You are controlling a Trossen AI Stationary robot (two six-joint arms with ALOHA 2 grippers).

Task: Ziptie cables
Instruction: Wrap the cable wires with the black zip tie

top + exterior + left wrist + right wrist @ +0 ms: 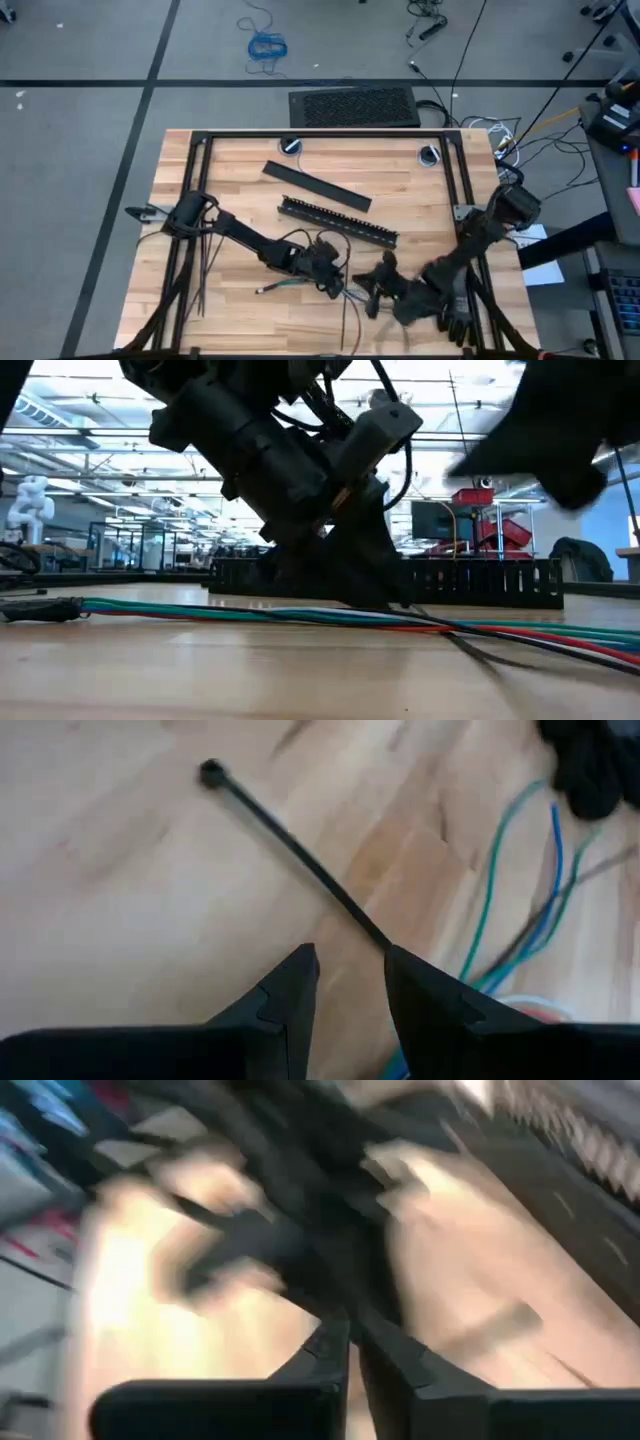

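The cables (290, 287), thin green, blue and grey wires, lie flat on the wooden table near its front edge; they also show as cables (500, 890) in the left wrist view. My left gripper (352, 975) hovers low over them, open. A black ziptie (290, 845) runs slantwise across the wood up to one fingertip. My right gripper (352, 1345) is close by on the right, at gripper (375, 290). Its fingers are nearly together and its view is blurred. In the low view the cables (200, 610) run under the left arm. My left gripper: the ziptie's plain end (380, 938) reaches the tip of one finger (400, 965), and its head end points away over the table. Whether the finger touches it, I cannot tell. The other finger stands apart from it, with bare wood showing between the two.
A black slotted bar (338, 221) lies slantwise behind the grippers, with a flat black bar (315, 186) beyond it. More zipties (200, 265) lie by the left arm's base, and thin black strands (350, 315) trail to the front edge. Free wood lies at the far right.
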